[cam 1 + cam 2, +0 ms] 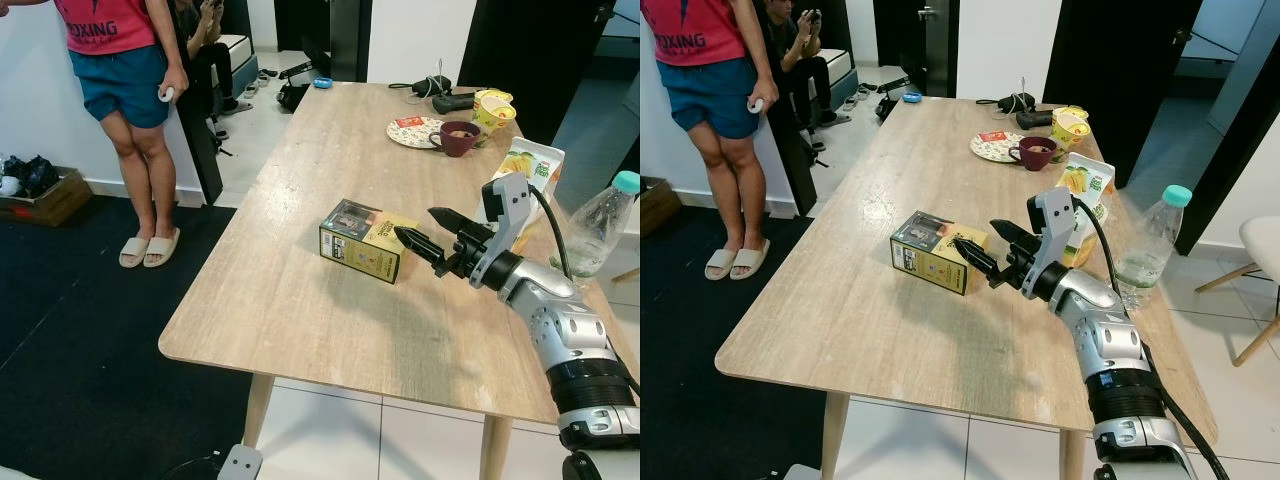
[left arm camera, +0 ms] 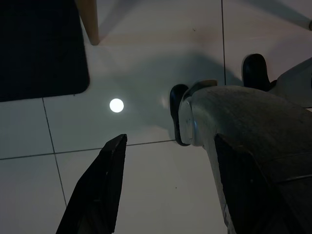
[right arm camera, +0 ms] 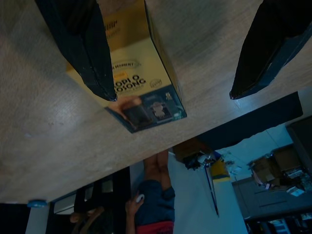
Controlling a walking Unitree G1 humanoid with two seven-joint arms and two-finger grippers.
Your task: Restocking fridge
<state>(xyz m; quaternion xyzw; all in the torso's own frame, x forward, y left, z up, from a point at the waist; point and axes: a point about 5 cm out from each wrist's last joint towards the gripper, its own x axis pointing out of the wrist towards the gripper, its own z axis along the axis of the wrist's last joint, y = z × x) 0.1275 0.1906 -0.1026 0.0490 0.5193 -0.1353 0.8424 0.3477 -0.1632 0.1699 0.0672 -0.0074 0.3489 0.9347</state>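
Yellow-and-black carton (image 1: 362, 241), the boxed item lying on its side on the wooden desk (image 1: 300, 310), is what we see closest to our right tool (image 1: 432, 238), whose two black fingers are spread apart and level with the carton's near end, one finger overlapping its yellow face and the other off to the side; we cannot tell whether that finger touches. Our left tool (image 2: 165, 185) hangs low over the white tiled floor (image 2: 146, 58), fingers apart, beside the robot's own grey leg. Just beyond the right arm we see a juice carton (image 1: 527, 170) and a clear water bottle (image 1: 600, 225) with a teal cap near the desk's right edge. Farther along stand a maroon mug (image 1: 458, 138), a patterned plate (image 1: 412, 131) and a yellow cup (image 1: 493, 107). Off the desk's left side a person in blue shorts (image 1: 125, 80) stands in sandals.
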